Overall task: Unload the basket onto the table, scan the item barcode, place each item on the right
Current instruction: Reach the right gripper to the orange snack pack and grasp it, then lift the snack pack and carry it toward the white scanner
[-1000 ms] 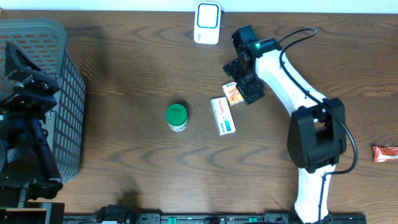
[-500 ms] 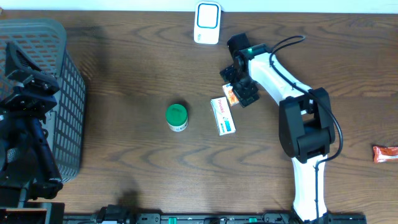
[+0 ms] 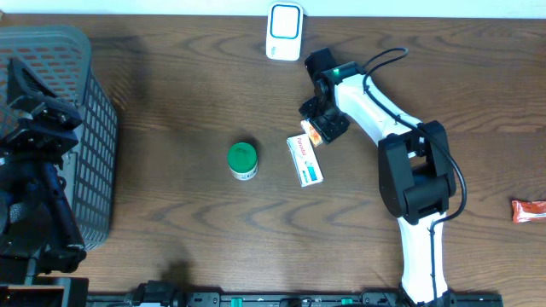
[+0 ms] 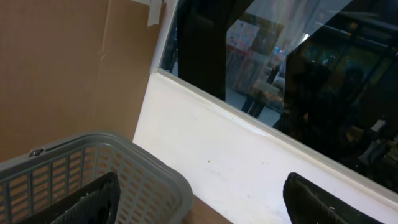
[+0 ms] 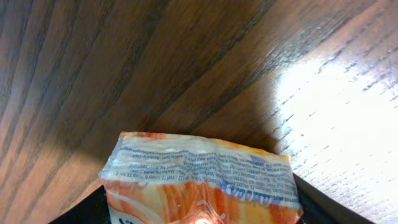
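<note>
Nearest the robot's base, a red sachet (image 3: 528, 210) lies at the right edge of the bench (image 3: 171, 239), well apart from everything else. Further in, mid-bench, a green-lidded tub (image 3: 242, 160) stands upright, and a flat box (image 3: 304, 159) lies to its right.

Just beyond the box's far end the orange packet (image 3: 311, 134) lies flat on the wood, with the right tool (image 3: 320, 125) down over it. In the right wrist view the packet fills the gap between the tool's two dark fingers (image 5: 84, 210), one at each side edge, and its printed end points away from the wrist. Whether the fingers squeeze it or merely flank it, I cannot tell.

Beyond that, at the far edge, sits the white scanner (image 3: 284, 31), near the packet but clear of it. On the left, the left tool (image 4: 208, 199) hangs above the grey basket (image 3: 94, 128), its fingers spread wide with nothing between them.
</note>
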Controlling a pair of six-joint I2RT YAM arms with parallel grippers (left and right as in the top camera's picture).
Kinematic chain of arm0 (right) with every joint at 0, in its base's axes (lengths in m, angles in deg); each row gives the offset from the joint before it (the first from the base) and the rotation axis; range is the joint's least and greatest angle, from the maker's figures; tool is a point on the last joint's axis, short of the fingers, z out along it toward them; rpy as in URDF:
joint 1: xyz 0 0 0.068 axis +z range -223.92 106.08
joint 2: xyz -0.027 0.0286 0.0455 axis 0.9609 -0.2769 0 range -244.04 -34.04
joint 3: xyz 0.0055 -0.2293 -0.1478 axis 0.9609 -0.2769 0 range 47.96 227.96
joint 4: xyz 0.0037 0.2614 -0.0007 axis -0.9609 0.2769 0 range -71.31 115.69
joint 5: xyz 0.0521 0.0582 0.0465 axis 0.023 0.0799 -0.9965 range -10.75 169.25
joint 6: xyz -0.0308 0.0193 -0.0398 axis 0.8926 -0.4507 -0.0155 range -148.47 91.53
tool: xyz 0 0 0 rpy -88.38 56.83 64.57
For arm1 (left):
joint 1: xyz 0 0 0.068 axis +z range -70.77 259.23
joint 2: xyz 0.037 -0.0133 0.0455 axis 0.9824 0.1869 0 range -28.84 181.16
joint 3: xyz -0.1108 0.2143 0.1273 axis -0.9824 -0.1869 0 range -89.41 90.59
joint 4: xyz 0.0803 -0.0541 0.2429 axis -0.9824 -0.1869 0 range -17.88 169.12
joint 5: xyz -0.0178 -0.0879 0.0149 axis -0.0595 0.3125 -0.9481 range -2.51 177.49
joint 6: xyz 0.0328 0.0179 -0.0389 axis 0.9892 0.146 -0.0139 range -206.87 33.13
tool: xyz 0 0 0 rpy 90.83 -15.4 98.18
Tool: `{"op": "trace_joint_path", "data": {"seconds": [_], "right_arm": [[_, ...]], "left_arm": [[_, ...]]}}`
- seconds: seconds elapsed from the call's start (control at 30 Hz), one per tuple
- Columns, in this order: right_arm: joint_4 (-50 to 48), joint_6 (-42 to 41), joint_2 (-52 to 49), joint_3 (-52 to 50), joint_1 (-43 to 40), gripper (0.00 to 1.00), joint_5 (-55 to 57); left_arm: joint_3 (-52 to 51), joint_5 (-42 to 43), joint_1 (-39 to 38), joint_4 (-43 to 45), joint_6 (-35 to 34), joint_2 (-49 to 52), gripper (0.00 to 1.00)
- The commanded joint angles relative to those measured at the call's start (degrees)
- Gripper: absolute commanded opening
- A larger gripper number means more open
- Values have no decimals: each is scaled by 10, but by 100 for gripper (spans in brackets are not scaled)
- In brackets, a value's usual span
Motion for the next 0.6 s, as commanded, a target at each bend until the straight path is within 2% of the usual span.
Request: {"op": "trace_joint_path", "data": {"seconds": [0.0,0.23,0.37,0.57], "right_arm": [[0,63,-23,-1,-6,64,-22],[20,174,-8,0,-64,59,-135],[31,257,-2,0,-115,58,-240],[106,350,-2,0,-187,58,-315]], "left_arm": [[-2,-5,2,1,-3,-1,84],[-2,-5,2,-2,-3,-1,84],[-2,-5,2,-5,-3,-1,84],[-2,-5,2,-6,-3,-1,84]]}}
